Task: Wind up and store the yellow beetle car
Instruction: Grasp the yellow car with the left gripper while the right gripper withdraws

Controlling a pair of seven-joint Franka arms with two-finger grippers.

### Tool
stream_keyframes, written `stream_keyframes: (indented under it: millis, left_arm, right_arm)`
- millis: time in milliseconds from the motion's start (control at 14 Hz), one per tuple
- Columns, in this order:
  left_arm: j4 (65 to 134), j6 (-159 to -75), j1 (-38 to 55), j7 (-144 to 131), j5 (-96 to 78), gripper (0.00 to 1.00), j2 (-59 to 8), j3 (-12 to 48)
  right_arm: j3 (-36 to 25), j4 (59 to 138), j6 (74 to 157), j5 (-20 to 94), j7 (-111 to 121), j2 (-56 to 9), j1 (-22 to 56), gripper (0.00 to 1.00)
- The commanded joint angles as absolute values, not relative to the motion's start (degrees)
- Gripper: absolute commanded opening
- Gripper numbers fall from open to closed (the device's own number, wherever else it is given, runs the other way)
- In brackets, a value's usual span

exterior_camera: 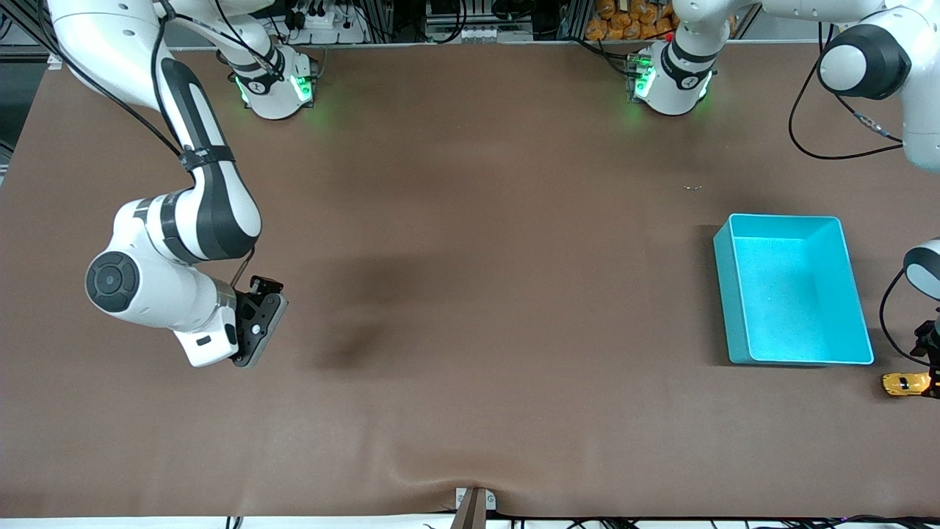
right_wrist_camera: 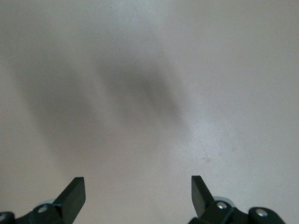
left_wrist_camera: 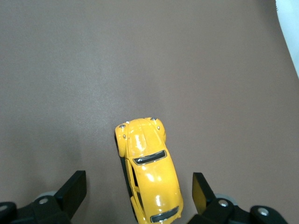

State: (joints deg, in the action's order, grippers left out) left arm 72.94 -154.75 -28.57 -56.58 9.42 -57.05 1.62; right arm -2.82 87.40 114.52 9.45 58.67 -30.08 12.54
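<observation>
Showing no legible writing, the glossy yellow beetle car (exterior_camera: 905, 383) is lying at the lower right of the front view on the matte brown table (exterior_camera: 470, 294), nearer the camera than the smooth rectangular teal bin (exterior_camera: 791, 294). The left gripper (left_wrist_camera: 140, 193) is hovering over the car, fingers spread either side without touching. The right gripper (right_wrist_camera: 138, 196), spread wide, is waiting over bare table at the frame's left.

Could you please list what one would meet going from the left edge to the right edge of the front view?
right gripper, open over bare table → teal bin → yellow beetle car → left gripper, open around the car at the view's edge.
</observation>
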Motion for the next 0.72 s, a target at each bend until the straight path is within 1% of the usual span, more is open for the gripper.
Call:
stream_keyframes:
  millis: [0, 215, 358, 430, 573, 645]
  left_arm:
    - [70.8, -156.6, -28.6, -56.2, 10.6, 1.0, -59.1, 1.2]
    - [70.8, -157.6, -28.2, -55.9, 10.6, 1.0, -59.8, 0.4]
    - [70.7, -158.0, -28.1, -55.8, 10.6, 0.55, -60.4, 0.3]
    - [70.7, -158.0, -28.0, -55.7, 10.6, 0.39, -60.4, 0.3]
    - [70.8, -158.0, -27.9, -55.9, 10.6, 0.04, -60.3, 0.3]
    - [70.8, -158.0, -27.9, -56.1, 10.6, 0.0, -59.8, 0.3]
  right_arm:
    - [-3.3, 86.3, 114.2, 10.4, 57.7, -30.5, 13.2, 1.0]
    - [-3.3, 86.3, 114.2, 10.4, 57.8, -30.5, 13.2, 1.0]
    - [-3.3, 86.1, 114.1, 10.4, 57.0, -30.1, 13.2, 1.0]
    - [-3.3, 85.2, 113.8, 10.2, 52.9, -29.7, 13.6, 1.0]
    - [-3.4, 84.2, 113.3, 10.1, 44.9, -27.6, 14.0, 1.0]
    - [-3.3, 84.2, 113.2, 10.1, 40.9, -26.6, 14.0, 1.0]
